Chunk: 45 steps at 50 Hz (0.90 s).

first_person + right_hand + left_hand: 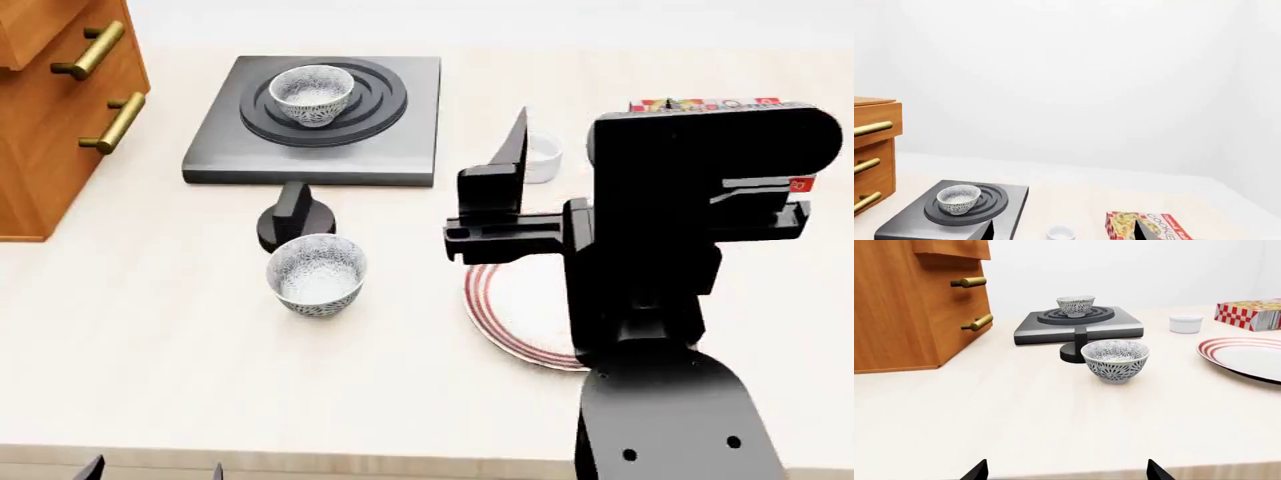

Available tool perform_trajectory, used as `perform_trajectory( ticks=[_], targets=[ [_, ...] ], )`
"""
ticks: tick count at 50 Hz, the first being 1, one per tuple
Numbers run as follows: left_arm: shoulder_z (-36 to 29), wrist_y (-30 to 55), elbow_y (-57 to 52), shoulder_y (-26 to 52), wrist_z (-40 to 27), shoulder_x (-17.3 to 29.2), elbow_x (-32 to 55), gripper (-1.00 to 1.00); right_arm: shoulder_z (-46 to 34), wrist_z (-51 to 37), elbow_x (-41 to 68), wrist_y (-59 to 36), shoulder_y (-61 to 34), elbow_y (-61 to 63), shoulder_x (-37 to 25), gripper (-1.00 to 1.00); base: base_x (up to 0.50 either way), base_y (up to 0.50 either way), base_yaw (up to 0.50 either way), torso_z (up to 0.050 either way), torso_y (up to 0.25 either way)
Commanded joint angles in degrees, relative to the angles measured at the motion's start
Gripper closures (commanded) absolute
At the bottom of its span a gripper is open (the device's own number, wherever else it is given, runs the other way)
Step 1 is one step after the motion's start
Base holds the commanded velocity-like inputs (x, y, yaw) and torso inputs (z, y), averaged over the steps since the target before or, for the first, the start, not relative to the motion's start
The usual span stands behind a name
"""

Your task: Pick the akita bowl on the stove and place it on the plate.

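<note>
Akita bowl [311, 94] on stove [318, 121], plate [501, 310] apart

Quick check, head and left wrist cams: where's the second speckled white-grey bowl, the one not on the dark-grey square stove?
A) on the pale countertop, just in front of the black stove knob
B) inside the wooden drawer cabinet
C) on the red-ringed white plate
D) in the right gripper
A: the second speckled white-grey bowl sits on the pale countertop just in front of the black stove knob, apart from the red-ringed white plate.
</note>
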State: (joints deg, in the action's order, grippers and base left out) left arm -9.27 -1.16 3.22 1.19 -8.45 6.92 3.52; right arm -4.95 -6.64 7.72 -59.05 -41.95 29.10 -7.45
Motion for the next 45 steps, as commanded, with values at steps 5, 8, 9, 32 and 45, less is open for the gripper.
perform_trajectory(
  ticks=[5,8,9,32,45],
  targets=[
    [0.2,-0.3,1.0,0.3,0.3,-0.3,0.2,-1.00,4.6,4.6,1.3,-8.6,-3.1,3.2,-6.3,-1.00,0.00,0.00,0.00,0.000,0.000],
    [0.0,-2.9,4.1,0.7,0.1,-0.3,0.1,-1.00,6.2,4.9,1.8,-8.1,-1.0,4.5,-6.5,-1.00,0.00,0.00,0.00,0.000,0.000],
    [-0.1,-2.0,3.2,0.7,0.0,-0.2,0.1,-1.00,6.5,4.8,1.7,-7.7,-0.5,4.4,-6.6,-1.00,0.00,0.00,0.00,0.000,0.000],
    [-1.0,-0.1,1.3,0.8,-1.4,0.8,1.3,-1.00,8.0,4.1,1.7,-1.2,5.5,2.9,-6.0,-1.00,0.00,0.00,0.00,0.000,0.000],
    [-1.5,-0.7,1.8,0.9,-1.8,1.2,1.9,-1.00,7.9,3.9,1.9,-0.4,6.1,2.5,-6.2,-1.00,0.00,0.00,0.00,0.000,0.000]
  ],
)
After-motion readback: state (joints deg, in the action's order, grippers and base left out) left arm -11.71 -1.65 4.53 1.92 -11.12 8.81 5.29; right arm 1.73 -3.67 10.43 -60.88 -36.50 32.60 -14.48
